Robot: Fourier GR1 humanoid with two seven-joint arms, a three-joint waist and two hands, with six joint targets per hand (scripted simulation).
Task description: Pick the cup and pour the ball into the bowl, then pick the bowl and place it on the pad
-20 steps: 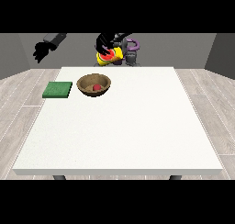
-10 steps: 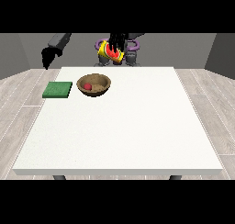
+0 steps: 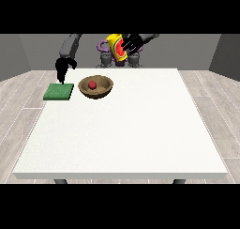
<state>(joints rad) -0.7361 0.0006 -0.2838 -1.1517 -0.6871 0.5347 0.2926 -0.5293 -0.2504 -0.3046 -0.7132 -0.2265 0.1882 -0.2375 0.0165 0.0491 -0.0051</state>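
The cup (image 3: pixel 116 47), yellow with a red patch on its side, hangs in the air above the far edge of the table (image 3: pixel 140 139), in front of the robot's torso, so it sits right of everything else the task names.

Going from the view's left: the green pad (image 3: pixel 59 91) lies flat near the table's far left corner. Just above its far edge hangs the hand at the view's left (image 3: pixel 62 67), pointing down with its fingers drooping towards the pad; they look relaxed and hold nothing, and whether the tips touch the pad cannot be told.

Just beside the pad, to its right, stands the brown bowl (image 3: pixel 96 87), upright, with the red ball (image 3: pixel 93 85) resting inside it.

Farther right and higher, the cup is tilted: its long axis leans, the upper end towards the view's left and the lower end towards the right. Which end is the mouth cannot be told. The hand at the view's right (image 3: pixel 132 42) is on the cup's right side, its dark fingers wrapped across the cup's body, gripping it well above and behind the bowl.
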